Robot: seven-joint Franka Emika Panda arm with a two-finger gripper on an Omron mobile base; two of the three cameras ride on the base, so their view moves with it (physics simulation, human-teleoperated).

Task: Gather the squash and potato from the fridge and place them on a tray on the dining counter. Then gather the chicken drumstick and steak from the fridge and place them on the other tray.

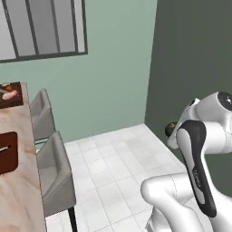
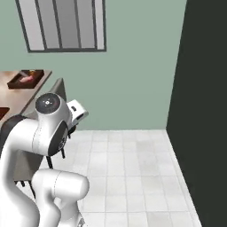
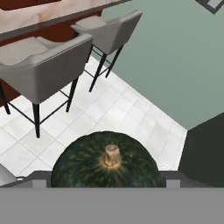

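Gripping the squash point(image 3: 105, 162), our gripper point(image 3: 105, 181) has its two fingers spread wide, one on each flank of the round dark green body; we see the finger point(image 3: 39, 180) at the left and its partner at the right pressing the sides, with the tan stem facing the hand camera. From the left base camera we catch a sliver of that squash point(image 1: 170, 129) peeking past the white hand, high above the pale tiled floor point(image 1: 118, 158) and close to a dark wall point(image 1: 195, 54) on the right.

Beyond the squash, in the hand camera, two grey stools point(image 3: 43, 65) on thin black legs stand side by side on the tiles. They are tucked against the red-brown base of the dining counter point(image 3: 52, 13), whose beige marbled top runs just behind them. The left base camera shows the same stools point(image 1: 52, 167) along the right edge of that counter top point(image 1: 18, 181).

On the counter, the near tray point(image 1: 8, 152) sits at the left edge of the left base view; we cannot tell what it holds. The far tray point(image 1: 11, 94) sits at the counter's far end with something pink in it, which we take for the steak point(image 1: 10, 94), though it is too small to be sure. The right base camera shows that far tray point(image 2: 25, 79) as well. Farthest off, a barred window point(image 2: 62, 24) is set in the green wall point(image 2: 133, 80).
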